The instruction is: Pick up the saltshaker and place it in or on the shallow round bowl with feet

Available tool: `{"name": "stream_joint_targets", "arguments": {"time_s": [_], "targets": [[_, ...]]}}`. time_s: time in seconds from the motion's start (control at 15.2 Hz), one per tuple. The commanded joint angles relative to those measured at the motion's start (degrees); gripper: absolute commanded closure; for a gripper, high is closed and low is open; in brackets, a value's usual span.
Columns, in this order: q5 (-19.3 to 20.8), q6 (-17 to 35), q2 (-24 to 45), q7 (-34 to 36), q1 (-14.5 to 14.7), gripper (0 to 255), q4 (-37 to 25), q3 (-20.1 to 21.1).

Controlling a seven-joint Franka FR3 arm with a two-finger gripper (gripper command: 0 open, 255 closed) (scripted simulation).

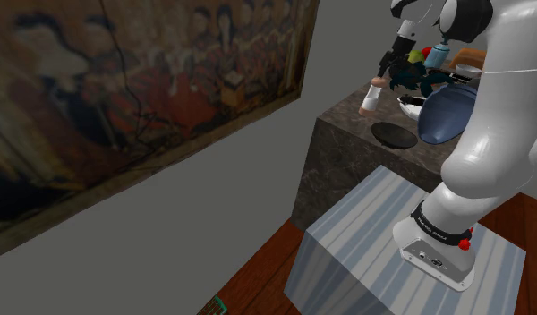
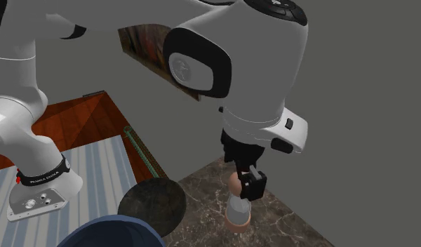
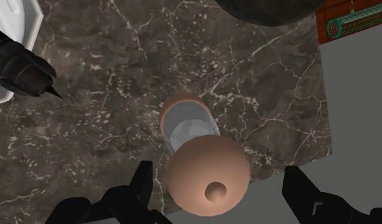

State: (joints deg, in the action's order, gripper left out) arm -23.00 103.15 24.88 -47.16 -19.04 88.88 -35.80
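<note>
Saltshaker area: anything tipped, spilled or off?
Nothing stands out. The saltshaker stands upright on the dark marbled counter with no spill around it. The gripper hangs over it, fingers open on either side, not touching. The dark round bowl sits flat on the counter nearby.

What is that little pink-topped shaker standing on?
The saltshaker stands on a dark, white-veined marbled countertop. The open gripper hangs over its top without touching it. The shaker's own body hides the spot directly under its base.

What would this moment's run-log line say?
phase: pre-grasp | gripper: open, straddling saltshaker | saltshaker: on counter | bowl: empty
</note>
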Motion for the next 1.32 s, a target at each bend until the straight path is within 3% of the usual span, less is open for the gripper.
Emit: {"name": "stream_joint_targets", "arguments": {"time_s": [0.0,0.33,0.79,0.86,1.25], "targets": [[-0.62,0.92,1.06,-0.42,-0.30,0,0.04,0.29],[-1.27,4.03,1.67,-0.93,0.14,0,2.69,0.70],[-1.27,4.02,1.67,-0.93,0.14,0,2.69,0.70],[-1.27,4.02,1.67,-0.93,0.14,255,2.69,0.70],[-1.27,4.01,1.67,-0.92,0.15,255,2.68,0.70]]}}
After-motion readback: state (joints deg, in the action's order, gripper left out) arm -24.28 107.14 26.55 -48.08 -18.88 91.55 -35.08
